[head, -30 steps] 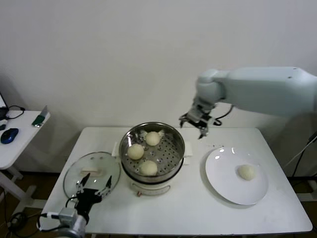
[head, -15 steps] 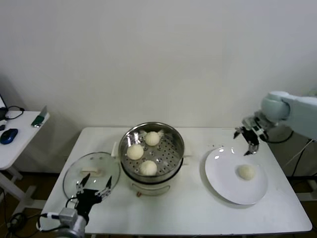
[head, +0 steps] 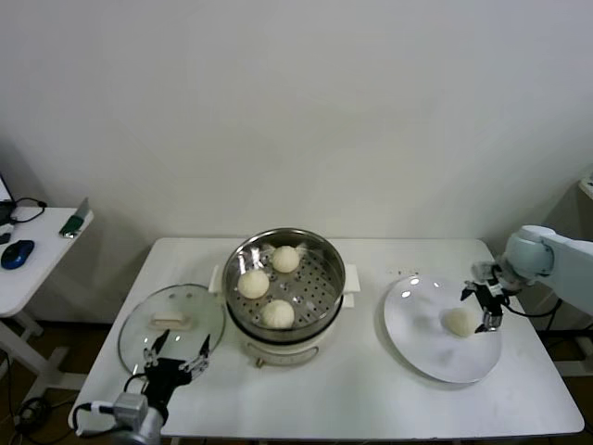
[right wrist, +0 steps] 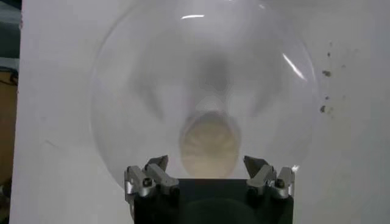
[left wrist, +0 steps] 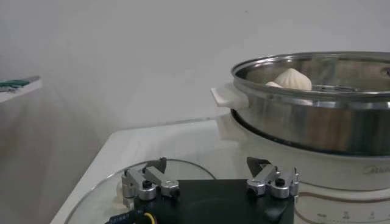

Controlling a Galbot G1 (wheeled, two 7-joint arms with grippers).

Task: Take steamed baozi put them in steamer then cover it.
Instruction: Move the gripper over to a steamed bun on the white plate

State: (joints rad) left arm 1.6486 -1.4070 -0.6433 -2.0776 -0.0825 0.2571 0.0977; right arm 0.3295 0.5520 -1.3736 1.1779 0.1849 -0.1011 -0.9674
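On the left, our left gripper [head: 174, 355] waits with fingers spread at the table's [head: 352, 399] near edge, over the cover [head: 172, 324], which lies flat beside the steamer [head: 285, 286]. Three baozi [head: 278, 313] sit in its tray. Our right gripper [head: 488, 298] — a second ago up behind the steamer — has swung out and dropped to the plate [head: 417, 343], fingers wide, empty, just beside the last baozi [head: 459, 321]. We judge the fourth pick is starting; after that only the cover is left — nothing gripped yet.

steamer [left wrist: 317, 115] cropped, cover [left wrist: 116, 195] partly hidden
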